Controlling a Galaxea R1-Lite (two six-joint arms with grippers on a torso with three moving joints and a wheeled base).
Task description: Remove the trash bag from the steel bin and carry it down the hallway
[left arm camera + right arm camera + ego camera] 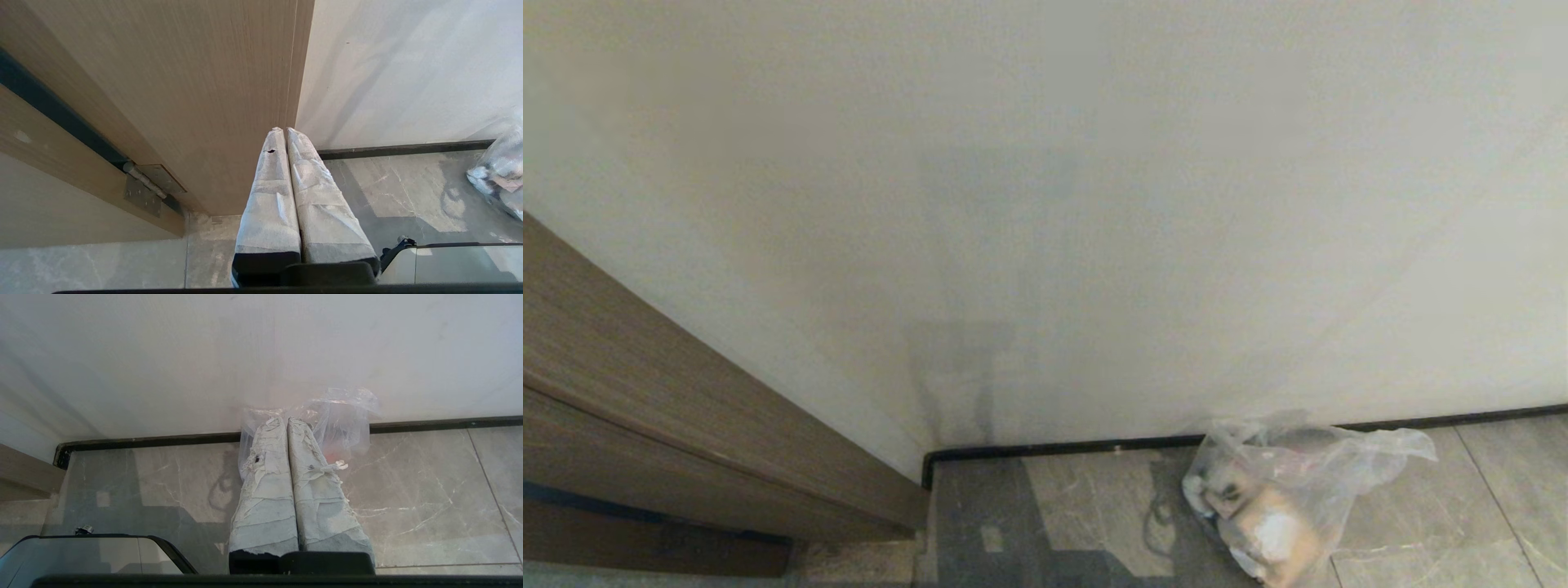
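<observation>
Lying: trash bag (pixel 1278 498) on hallway (pixel 1421 506) tiles by baseboard (pixel 1062 447) | L gripper (pixel 284 130) clenched, empty | R gripper (pixel 284 419) clenched, empty

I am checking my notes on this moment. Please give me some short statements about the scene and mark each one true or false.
1. The trash bag lies on the tiled floor by the black baseboard. True.
2. The bag sits inside a steel bin. False: no bin is in view.
3. The right gripper has its fingers pressed together. True.
4. The left gripper holds the bag. False: it is shut on nothing, with the bag off to its side.
5. The bag is opaque black. False: it is clear plastic.
</observation>
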